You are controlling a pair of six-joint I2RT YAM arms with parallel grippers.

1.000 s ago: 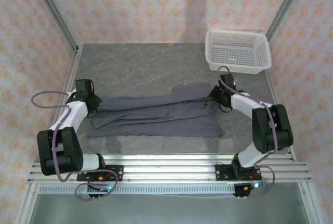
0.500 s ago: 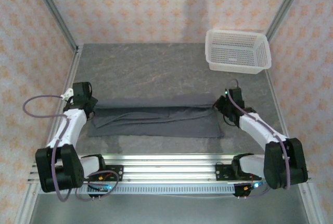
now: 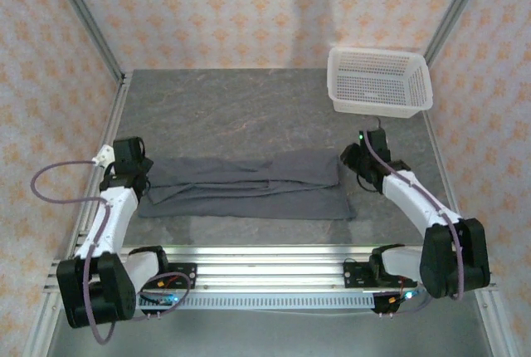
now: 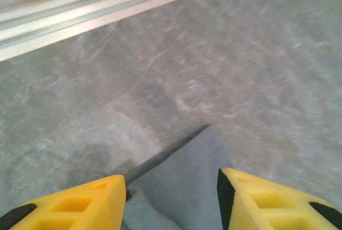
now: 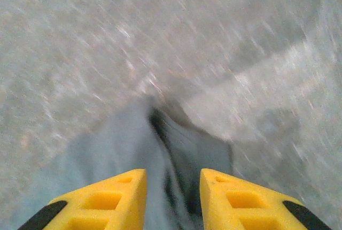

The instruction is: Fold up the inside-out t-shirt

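Since a sec ago you've pulled the t-shirt's [image 3: 249, 184] far flap toward you, so it's a thinner strip now. Your left gripper [image 4: 171, 187] & right gripper [image 5: 172, 182] were shut, now both jaws are apart, cloth let go

T-shirt [image 3: 249, 183]: plain dark slate-grey, no print. My fingers [image 4: 69, 206]: yellow with black patches. Basket [image 3: 380, 83] white mesh; table [image 3: 232, 116] mottled grey; walls [image 3: 249, 8] pale peach with orange floral motifs.

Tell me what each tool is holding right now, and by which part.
Nothing appears held. The left tool and right tool both stand open, each over one end of the t-shirt, its fabric lying slack in the gap.
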